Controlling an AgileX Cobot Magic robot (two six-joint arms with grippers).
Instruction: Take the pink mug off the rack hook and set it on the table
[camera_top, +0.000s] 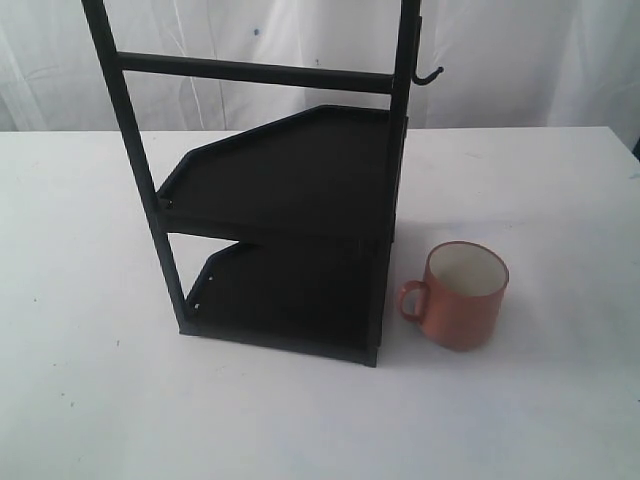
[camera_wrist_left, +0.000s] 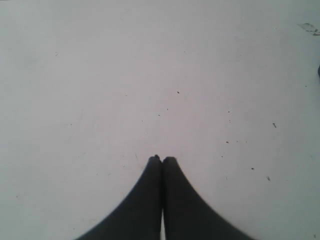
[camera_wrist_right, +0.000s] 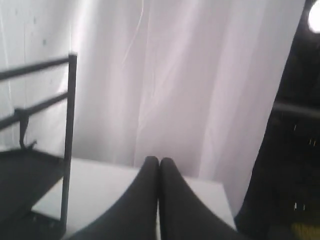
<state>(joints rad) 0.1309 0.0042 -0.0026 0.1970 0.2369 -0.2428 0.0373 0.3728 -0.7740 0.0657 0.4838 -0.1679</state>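
We judge the task all but finished. The pink mug (camera_top: 462, 295) stands upright on the table (camera_top: 90, 400) at the lower right of the exterior view. It sits just beside the foot of the rack (camera_top: 290, 180), with its handle turned toward the rack post and a narrow gap between them. The rack hook (camera_top: 430, 75), at the upper right of the rack, is bare.

Neither arm shows in the exterior view. In the left wrist view the left gripper (camera_wrist_left: 162, 159) has its fingers pressed together on nothing, over plain tabletop. The right gripper (camera_wrist_right: 159, 160) is likewise closed and empty, facing the white curtain (camera_top: 520, 60) with the rack at the left edge of its frame.

We think nothing more is called for than keeping both arms clear. The only hazard we see is a stray sweep nudging the mug or the rack.
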